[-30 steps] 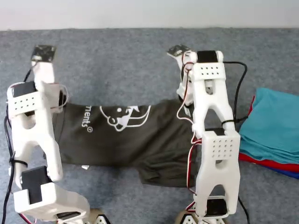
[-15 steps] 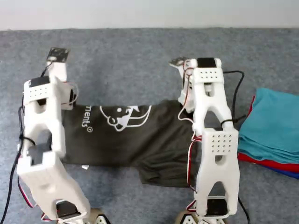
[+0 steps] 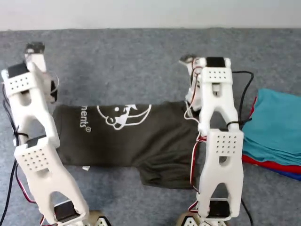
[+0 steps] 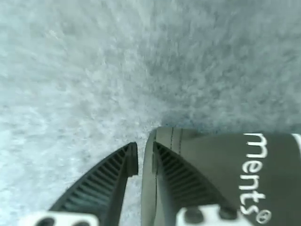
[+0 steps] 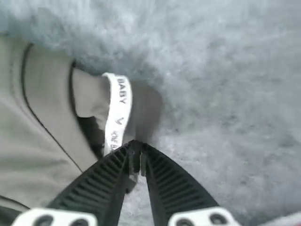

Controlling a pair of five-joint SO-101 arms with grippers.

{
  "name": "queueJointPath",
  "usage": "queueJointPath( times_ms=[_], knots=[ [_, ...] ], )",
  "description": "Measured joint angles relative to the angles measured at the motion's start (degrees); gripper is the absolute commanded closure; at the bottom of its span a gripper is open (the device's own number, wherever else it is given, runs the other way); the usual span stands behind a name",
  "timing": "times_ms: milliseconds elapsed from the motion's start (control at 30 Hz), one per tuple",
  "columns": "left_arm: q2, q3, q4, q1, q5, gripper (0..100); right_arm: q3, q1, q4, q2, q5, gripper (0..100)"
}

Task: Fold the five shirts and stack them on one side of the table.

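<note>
A dark olive shirt (image 3: 141, 136) with a white print lies flat across the grey carpeted table (image 3: 117, 61), its lower part folded up unevenly. My left gripper (image 3: 51, 102) is at the shirt's far-left corner. In the left wrist view the left gripper (image 4: 146, 153) is part open at the hem of the shirt (image 4: 211, 155). My right gripper (image 3: 189, 107) is at the shirt's far-right corner. In the right wrist view the right gripper (image 5: 136, 150) is shut just off the neck edge of the shirt (image 5: 42, 122), beside a white label (image 5: 116, 113).
At the table's right edge lies a stack of folded shirts: teal (image 3: 275, 127) on top, red (image 3: 268, 164) and blue (image 3: 289, 173) beneath. Bare carpet runs behind the shirt up to the white wall. Both arm bases stand at the near edge.
The left arm swung right, then back left and away, drawing the shirt's left edge outward. The right arm shifted slightly right. The shirt now lies stretched wider.
</note>
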Motion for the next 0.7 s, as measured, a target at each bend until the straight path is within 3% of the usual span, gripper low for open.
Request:
queueJointPath(
  times_ms=[200, 367, 533, 700],
  knots=[
    [0.0, -15.6, 7.9, 1.3, 0.0, 89, -0.7, -1.2, 0.2, -9.3, -0.8, 98.7],
    [-0.2, -17.9, 8.6, 3.4, 0.0, 88, 0.8, -0.5, 0.2, -18.5, -1.1, 98.7],
    [-7.7, -11.4, 8.6, 10.2, -0.4, 88, 12.9, 3.0, 0.2, -32.7, -1.1, 98.7],
    [-19.3, 4.2, 8.6, 20.3, -1.4, 88, 30.1, 10.6, 0.3, -50.0, -1.1, 98.7]
  ],
)
